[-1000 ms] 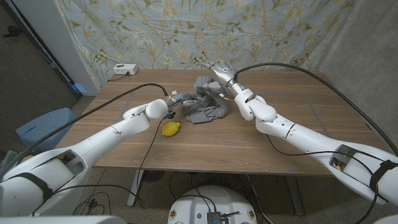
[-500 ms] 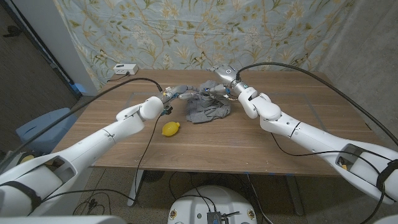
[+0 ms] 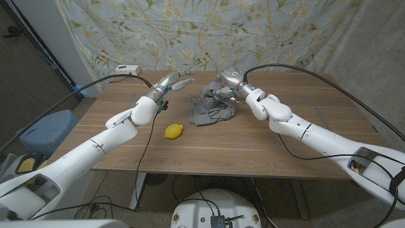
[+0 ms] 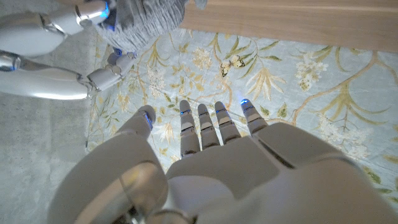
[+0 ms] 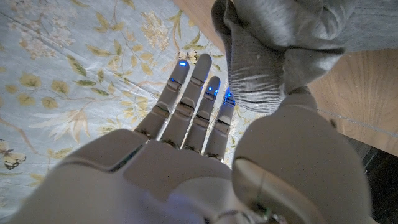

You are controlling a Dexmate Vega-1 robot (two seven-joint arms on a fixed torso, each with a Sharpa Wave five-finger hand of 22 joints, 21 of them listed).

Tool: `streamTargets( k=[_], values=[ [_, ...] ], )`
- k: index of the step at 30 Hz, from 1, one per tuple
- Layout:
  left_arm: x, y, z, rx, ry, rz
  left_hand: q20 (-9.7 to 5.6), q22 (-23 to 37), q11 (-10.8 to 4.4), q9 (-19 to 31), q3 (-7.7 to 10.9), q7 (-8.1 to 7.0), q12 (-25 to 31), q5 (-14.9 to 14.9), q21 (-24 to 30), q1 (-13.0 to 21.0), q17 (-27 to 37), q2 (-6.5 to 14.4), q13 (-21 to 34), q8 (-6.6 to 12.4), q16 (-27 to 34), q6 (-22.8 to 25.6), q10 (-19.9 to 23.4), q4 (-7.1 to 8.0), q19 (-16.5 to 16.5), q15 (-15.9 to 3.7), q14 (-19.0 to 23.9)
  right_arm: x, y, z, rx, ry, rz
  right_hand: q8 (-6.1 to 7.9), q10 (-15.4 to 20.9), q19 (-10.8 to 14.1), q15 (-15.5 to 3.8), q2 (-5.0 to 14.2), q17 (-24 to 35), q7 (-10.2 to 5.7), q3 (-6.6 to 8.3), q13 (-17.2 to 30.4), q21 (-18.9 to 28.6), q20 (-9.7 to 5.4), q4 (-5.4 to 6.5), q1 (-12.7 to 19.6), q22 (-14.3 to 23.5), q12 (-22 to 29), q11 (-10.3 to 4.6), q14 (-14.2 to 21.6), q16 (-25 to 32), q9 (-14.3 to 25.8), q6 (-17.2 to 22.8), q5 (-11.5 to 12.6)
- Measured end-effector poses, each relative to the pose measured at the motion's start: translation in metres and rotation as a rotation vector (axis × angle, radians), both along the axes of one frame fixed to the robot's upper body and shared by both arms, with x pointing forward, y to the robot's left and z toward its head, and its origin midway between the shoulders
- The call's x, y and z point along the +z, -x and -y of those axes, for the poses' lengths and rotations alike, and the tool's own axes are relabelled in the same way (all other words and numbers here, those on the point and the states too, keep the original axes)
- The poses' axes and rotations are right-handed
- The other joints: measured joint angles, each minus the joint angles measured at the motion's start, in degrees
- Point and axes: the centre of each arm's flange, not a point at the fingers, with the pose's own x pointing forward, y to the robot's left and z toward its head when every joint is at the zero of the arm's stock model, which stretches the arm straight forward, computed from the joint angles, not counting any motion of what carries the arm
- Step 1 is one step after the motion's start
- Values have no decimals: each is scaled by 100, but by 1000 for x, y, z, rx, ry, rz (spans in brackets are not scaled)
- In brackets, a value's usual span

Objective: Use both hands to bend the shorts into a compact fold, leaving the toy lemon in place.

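The grey shorts [image 3: 212, 109] lie crumpled at the middle back of the wooden table [image 3: 253, 149]. My right hand [image 3: 221, 87] is at their far edge; in the right wrist view a fold of the shorts [image 5: 261, 56] sits between its thumb and its straight fingers [image 5: 186, 106], pinched. My left hand [image 3: 174, 82] hovers to the left of the shorts, apart from them, fingers spread and holding nothing; its fingers [image 4: 211, 124] point at the curtain. The toy lemon [image 3: 173, 131] rests on the table in front of the shorts, to their left.
A white box [image 3: 128, 70] sits at the table's back left corner. A floral curtain [image 3: 266, 31] hangs behind the table. A blue bin [image 3: 45, 132] stands on the floor to the left.
My left hand has come off the shorts' left edge and risen back and to the left, fingers spread. My right hand has moved slightly right and down with its fold of cloth.
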Motion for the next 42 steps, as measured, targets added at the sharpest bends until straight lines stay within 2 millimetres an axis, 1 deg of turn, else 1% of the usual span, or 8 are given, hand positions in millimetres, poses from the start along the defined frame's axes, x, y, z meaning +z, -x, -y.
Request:
streamTargets(
  k=[2,4,11,18,30,34,39,42],
  values=[
    [5,8,-2,-15,30,49,0,20,0,0,0,0,0,0,16,0,1,0,0,0,0,0,0,0,0,0,0,-1,3,-3,-9,8,-12,-51,-21,-72,21,-5,53,4,-63,0,-54,72,40,-90,0,-19,11,-31,35,0,4,-16],
    [5,11,-3,-20,42,65,0,20,0,0,0,-22,0,0,21,-1,0,1,0,0,0,-21,0,0,0,0,0,-2,2,-3,-25,10,-23,-79,292,-39,12,176,263,38,38,30,-78,37,-154,232,17,86,-3,245,353,0,164,33],
    [5,17,-8,-24,63,85,0,20,-31,-1,0,-31,-21,0,20,-46,0,1,0,-22,0,-30,-31,0,0,0,0,-4,5,-7,-11,8,-27,-105,1528,957,-404,1125,856,195,1160,371,483,-358,-1460,2789,90,678,62,1394,1420,69,1305,-50],
    [7,19,-9,-49,91,100,0,20,-1,-1,-2,-19,-45,0,20,-135,0,45,-1,-22,0,-103,-61,2,0,3,-4,-9,13,-13,87,21,45,-75,1663,979,-483,1117,733,226,1499,505,745,-384,-1656,3478,107,750,142,1446,1219,123,1658,-368],
    [11,19,-12,-111,148,108,35,19,13,26,-76,11,-45,0,44,-267,26,68,26,-21,0,-133,-47,76,36,15,-16,-37,28,-37,374,178,262,-402,892,417,-255,902,267,-90,1717,292,1139,-322,-1629,4160,102,296,-202,952,325,176,1125,-871],
    [14,17,-14,-118,167,113,19,19,21,26,-104,11,-45,0,44,-333,26,61,26,-43,0,-133,-39,105,65,15,-16,-40,40,-43,475,190,327,-483,201,87,-157,780,-132,-202,1638,160,1467,-310,-1560,4376,107,-154,-267,797,-119,153,495,-980],
    [18,20,-15,-161,201,129,22,19,21,26,-148,11,-45,0,44,-459,26,61,26,-43,0,-132,-39,148,104,-30,30,-46,44,-48,523,235,357,-483,-1491,-304,181,125,-1040,-469,802,-195,1025,-293,-754,2486,-82,-1048,-421,-1068,-1082,56,-1277,-407],
    [21,22,-16,-181,218,142,31,19,44,21,-151,11,-45,0,44,-468,26,61,26,-43,0,-132,-16,151,113,-30,29,-48,49,-52,515,258,371,-483,-2101,-459,302,-12,-1243,-503,437,-309,529,-286,-389,1622,-82,-1119,-441,-1792,-1155,29,-2147,4]
  ],
)
